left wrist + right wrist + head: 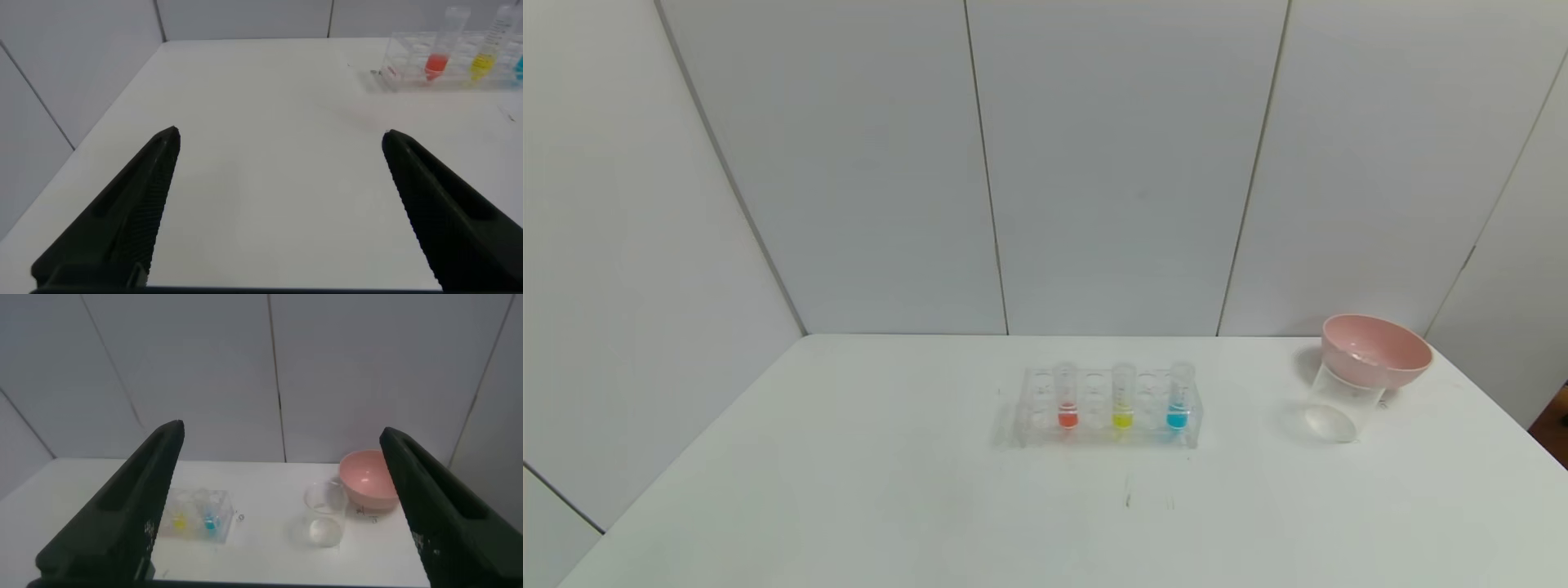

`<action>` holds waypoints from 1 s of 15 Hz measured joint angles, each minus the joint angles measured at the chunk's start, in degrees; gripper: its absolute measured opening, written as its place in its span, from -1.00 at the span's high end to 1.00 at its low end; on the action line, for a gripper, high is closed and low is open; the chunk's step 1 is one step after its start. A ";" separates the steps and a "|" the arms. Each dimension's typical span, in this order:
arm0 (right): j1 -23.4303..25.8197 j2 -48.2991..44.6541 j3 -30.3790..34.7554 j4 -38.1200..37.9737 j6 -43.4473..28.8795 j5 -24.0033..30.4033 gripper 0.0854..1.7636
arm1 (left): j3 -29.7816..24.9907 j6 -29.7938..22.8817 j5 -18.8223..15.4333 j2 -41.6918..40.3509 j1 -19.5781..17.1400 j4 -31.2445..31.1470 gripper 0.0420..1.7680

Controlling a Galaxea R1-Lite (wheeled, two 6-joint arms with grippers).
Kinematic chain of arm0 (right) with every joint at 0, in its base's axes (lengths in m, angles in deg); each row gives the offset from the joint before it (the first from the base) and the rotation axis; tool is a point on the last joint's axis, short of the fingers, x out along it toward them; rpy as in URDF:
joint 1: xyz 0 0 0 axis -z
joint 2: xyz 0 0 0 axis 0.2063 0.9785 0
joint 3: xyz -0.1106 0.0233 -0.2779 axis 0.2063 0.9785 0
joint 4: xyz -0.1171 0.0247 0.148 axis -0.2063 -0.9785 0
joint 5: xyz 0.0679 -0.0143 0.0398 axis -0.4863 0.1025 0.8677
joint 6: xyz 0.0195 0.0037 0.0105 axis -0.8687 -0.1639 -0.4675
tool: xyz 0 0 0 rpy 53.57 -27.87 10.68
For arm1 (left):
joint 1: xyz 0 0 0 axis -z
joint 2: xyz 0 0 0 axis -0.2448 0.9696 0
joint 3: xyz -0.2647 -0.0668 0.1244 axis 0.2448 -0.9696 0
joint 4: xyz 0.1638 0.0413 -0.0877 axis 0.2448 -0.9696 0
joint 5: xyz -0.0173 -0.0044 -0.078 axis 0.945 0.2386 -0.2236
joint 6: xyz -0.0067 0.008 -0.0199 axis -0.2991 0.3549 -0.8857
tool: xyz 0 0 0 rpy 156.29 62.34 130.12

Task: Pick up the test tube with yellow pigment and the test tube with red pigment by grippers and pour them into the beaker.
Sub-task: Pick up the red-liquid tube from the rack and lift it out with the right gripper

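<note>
Black ribbed fingers [135,208] of the left gripper [282,212] stood wide apart and held nothing; it hung over the bare left part of the white table [849,490], well apart from the rack [1104,408]. The right gripper [282,510] was also wide open and empty, high above the near side of the table, looking toward the far wall. Neither arm showed in the head view.

The rack was clear plastic, long and low, near the middle of the table. In it stood three short conical-bottomed tubes, all upright: the red tube [1067,396] on the left, the yellow tube [1123,396] in the middle, the blue tube [1179,396] on the right, with empty holes between them. The beaker [1335,408] was a clear smooth cylinder to the right of the rack, well apart from it, just in front of a pink bowl [1376,349].

I think the main risk was in the grasp: the tubes were thin, smooth and probably slippery, so a pinch off centre could let one slide or tip the light rack. A gripper could also take the blue tube by mistake. The beaker was almost invisible and probably light, and so close to the bowl that a tilted tube could knock it or pour into the bowl.
</note>
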 joint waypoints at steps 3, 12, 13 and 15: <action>-12.81 10.12 0.02 9.36 -1.40 -11.24 -0.94 | 0.00 0.00 0.02 0.00 0.00 0.00 -1.00; -46.82 39.08 8.16 42.76 -0.57 -42.58 -0.94 | 0.00 0.00 0.00 0.00 0.00 0.00 -1.00; -48.75 42.14 8.33 44.11 -0.35 -43.44 -0.94 | 0.00 0.00 0.00 0.00 0.00 0.02 -1.00; -51.15 47.74 8.02 45.80 -0.20 -44.40 -0.94 | 0.00 0.00 0.02 0.00 0.00 0.00 -1.00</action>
